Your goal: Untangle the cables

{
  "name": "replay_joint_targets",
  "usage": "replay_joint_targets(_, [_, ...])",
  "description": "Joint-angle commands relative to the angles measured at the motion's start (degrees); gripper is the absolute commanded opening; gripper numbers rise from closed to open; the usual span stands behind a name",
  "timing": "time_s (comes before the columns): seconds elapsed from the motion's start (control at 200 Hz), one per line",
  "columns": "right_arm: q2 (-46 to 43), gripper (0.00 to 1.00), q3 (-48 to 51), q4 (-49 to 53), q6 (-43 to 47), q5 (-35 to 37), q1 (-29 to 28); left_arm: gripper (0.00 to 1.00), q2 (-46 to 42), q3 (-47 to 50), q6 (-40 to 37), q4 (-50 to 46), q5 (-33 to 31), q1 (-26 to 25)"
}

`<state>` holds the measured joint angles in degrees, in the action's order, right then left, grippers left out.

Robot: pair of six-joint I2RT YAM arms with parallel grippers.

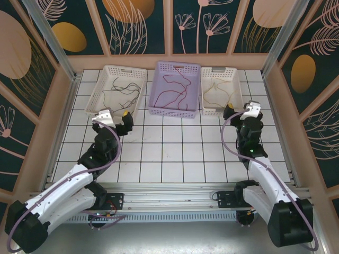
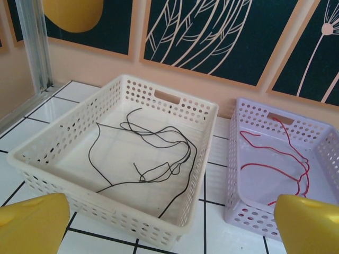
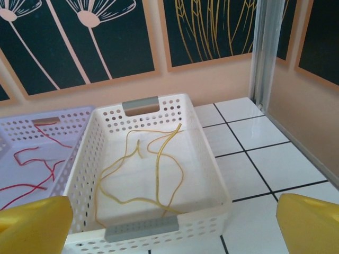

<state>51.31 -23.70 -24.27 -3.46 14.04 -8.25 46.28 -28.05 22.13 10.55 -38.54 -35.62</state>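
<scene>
Cables [image 1: 177, 91] look sorted one per basket from what we can see. The black cable [image 2: 159, 172] lies in loose loops in the left white basket [image 2: 106, 209], the red cable [image 2: 265, 168] is in the purple basket [image 2: 249, 211] in the middle, and the yellow cable [image 3: 159, 159] is in the right white basket [image 3: 85, 159]. All three baskets sit side by side at the far end of the tiled worktop [image 1: 175, 148]. Our left gripper [image 2: 169, 230] hovers just in front of the black one's basket, jaws wide apart and empty. The right gripper [image 3: 175, 227] is the same deal, spread wide in front of the yellow one's basket.
</scene>
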Motion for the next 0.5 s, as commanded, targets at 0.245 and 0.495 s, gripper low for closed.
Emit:
replay_joint_targets(0.245, [12.69, 0.99, 6.39, -20.81, 1.84, -5.56, 5.26, 0.99, 1.56, 0.36, -0.83, 2.15, -1.38, 0.37])
replay_joint_targets(0.495, [23.11, 0.99, 11.14, -37.84, 2.84, -9.36, 8.12, 0.99, 3.11, 0.54, -1.21, 2.48, -2.08, 0.37])
